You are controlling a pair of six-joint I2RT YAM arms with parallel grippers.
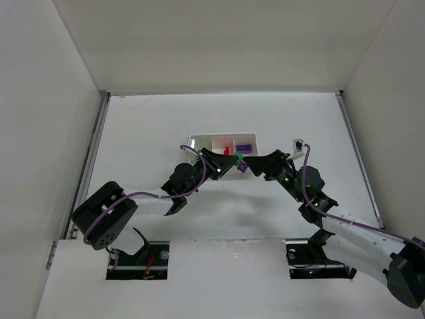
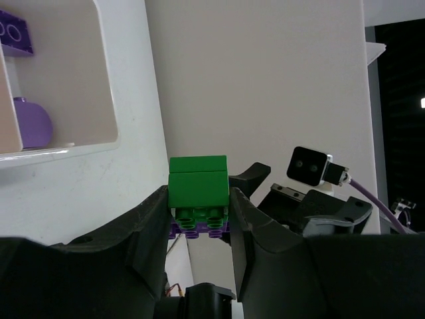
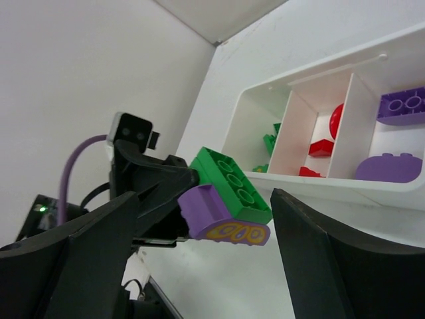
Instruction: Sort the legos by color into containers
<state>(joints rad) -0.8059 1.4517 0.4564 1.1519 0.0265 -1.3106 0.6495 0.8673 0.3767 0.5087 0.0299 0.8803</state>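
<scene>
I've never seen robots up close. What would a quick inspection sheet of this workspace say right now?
Surface: white table, flat.
Job's things: white tray holds green pieces, red pieces and purple pieces, each colour in its own compartment; a green brick joined to a purple block is outside the tray.
Clutter: nothing seen.
Grippers: left gripper shut on the green brick; right gripper open, fingers either side of the purple block.
Cables: purple cables run along both arms.
Surroundings: white walls.
</scene>
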